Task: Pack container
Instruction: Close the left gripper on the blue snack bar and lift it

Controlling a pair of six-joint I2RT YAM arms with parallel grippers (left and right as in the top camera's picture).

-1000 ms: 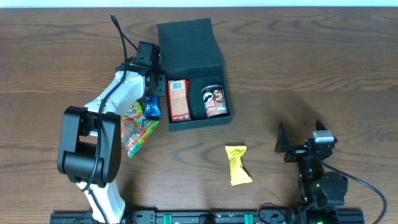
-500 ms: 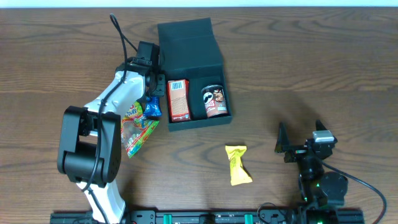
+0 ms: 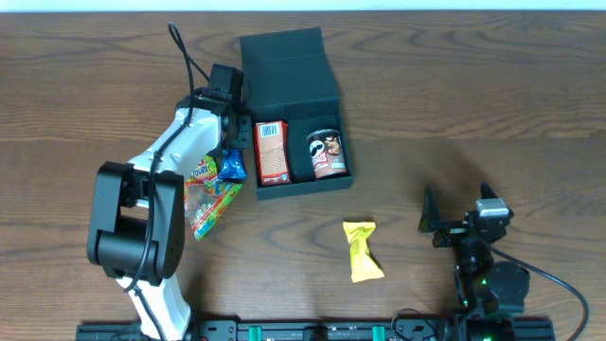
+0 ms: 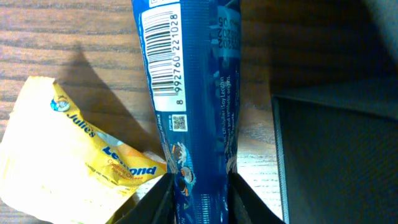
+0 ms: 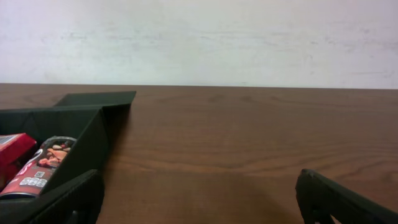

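The dark container (image 3: 295, 71) stands open at the back centre, its lid flap folded back. Inside are a red snack box (image 3: 272, 152) and a small Pringles can (image 3: 328, 156). My left gripper (image 3: 233, 142) is at the container's left wall, shut on a blue cookie packet (image 3: 231, 167). In the left wrist view the blue packet (image 4: 193, 93) runs between my fingers (image 4: 198, 199), with the container's edge (image 4: 336, 155) at right. My right gripper (image 3: 454, 220) is open and empty at the front right. It sees the container (image 5: 87, 134) far left.
A colourful gummy bag (image 3: 206, 197) lies left of the container, under my left arm. A yellow Julie's packet (image 4: 68, 162) lies beside the blue packet. A yellow snack packet (image 3: 362, 250) lies on the wood table at front centre.
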